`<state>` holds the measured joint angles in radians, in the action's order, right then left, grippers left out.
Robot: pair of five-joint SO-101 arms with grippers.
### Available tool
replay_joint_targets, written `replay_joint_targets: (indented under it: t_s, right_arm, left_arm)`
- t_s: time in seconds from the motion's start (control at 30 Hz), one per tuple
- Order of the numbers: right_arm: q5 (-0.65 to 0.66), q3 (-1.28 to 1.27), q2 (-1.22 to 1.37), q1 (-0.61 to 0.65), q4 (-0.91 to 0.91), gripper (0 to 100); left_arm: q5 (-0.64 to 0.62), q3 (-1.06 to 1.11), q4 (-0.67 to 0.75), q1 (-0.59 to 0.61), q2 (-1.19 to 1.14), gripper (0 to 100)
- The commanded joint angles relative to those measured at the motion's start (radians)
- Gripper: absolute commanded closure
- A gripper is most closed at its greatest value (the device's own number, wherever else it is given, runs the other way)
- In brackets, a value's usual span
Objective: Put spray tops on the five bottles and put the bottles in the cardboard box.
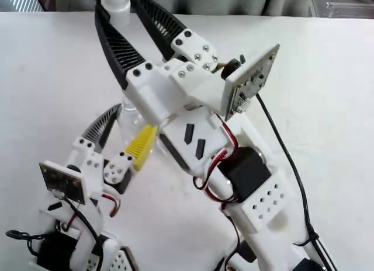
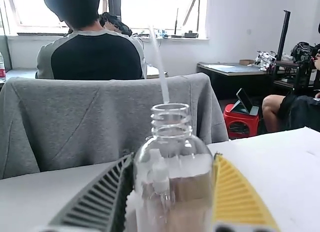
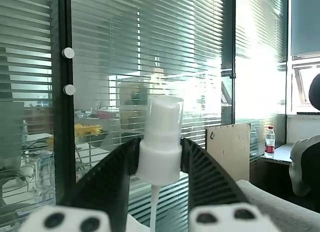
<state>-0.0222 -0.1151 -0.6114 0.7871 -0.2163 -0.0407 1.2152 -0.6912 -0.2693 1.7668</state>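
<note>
Jaws of the left gripper (image 2: pixel 172 162) are closed on the clear bottle (image 2: pixel 171 142), held upright over the table (image 1: pixel 315 78); those of the right gripper (image 3: pixel 160 147) are clamped on the white spray top (image 3: pixel 161 137) above, its tube (image 2: pixel 161 67) reaching the open neck. If the top is lowered off-centre, the tube could be bent or the top jammed on the threads.

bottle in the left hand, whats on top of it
The bottle has a bare threaded neck. The thin tube of the spray top hangs down to its mouth; whether the tip is inside is unclear.
</note>
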Motion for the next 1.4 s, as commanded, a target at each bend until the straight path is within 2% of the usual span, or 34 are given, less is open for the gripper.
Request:
replay_joint_targets:
  t_s: [0.0, 0.9, 1.2, 1.27, 1.37]
  right_arm:
    - [-0.008, 0.015, -0.01, 0.013, 0.018, 98.4]
    - [-0.003, -0.486, -0.309, 0.033, 0.012, 98.4]
    - [-0.006, -0.496, -0.325, 0.053, -0.153, 98.3]
    - [-0.008, -0.496, -0.325, 0.058, -0.18, 95.8]
    - [-0.008, -0.496, -0.325, 0.074, -0.189, 84.9]
  left_arm:
    - [0.008, -0.003, 0.025, 0.013, 0.007, 98]
    - [0.006, -0.003, 0.025, 0.016, 0.007, 98]
    - [0.005, -0.005, 0.025, 0.016, 0.007, 98]
    - [0.005, -0.005, 0.025, 0.016, 0.007, 98]
    - [0.005, -0.005, 0.025, 0.016, 0.007, 98]
